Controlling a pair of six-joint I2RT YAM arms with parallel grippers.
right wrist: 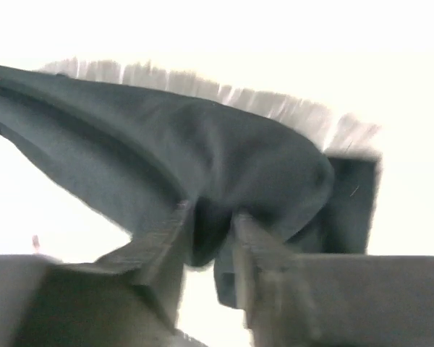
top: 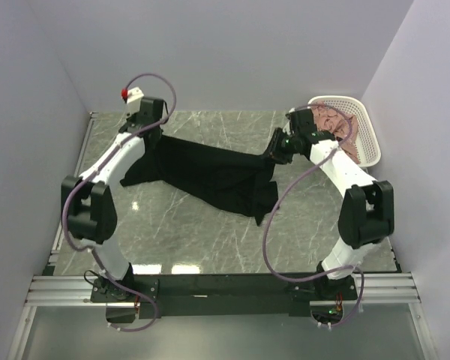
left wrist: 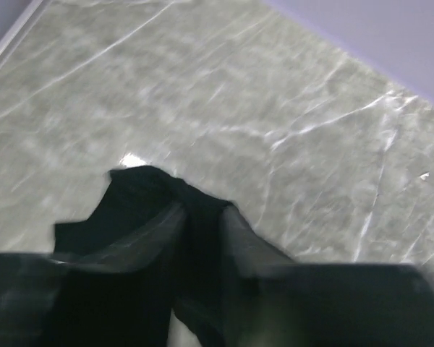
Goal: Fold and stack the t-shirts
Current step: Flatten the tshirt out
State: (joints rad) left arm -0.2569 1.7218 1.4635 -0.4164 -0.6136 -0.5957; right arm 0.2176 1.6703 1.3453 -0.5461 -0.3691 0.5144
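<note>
Far left: the left gripper (left wrist: 202, 242) was partly open and opening at a small corner of the black t-shirt (top: 210, 176). A short tab of cloth poked out past its fingertips, above the marble table (top: 210, 240). The shirt hung between the two grippers as a sagging band, and its lower part trailed on the table on the near side of both sets of fingers. Right: the right gripper (right wrist: 210, 235) was partly open and opening at a bunched fold of the same shirt, with cloth bulging beyond the fingers.

Likely trouble, as a judgement:
- The left hold looked shallow, so pulling the arms apart could drag that corner out from between the fingers.
- The right hold took a bunch rather than one edge, so the shirt might spread twisted or doubled.
- The right arm's loose cable (top: 274, 217) looped low beside the hanging cloth and could snag it.

Room to move: bare table lay on the near side of both sets of fingers. Beyond the left fingers, the table's far edge and the back wall (top: 232, 52) were near. Just right of the right fingers stood the white basket (top: 364, 135) holding pink cloth (top: 331, 118) — a swing that way could knock it
</note>
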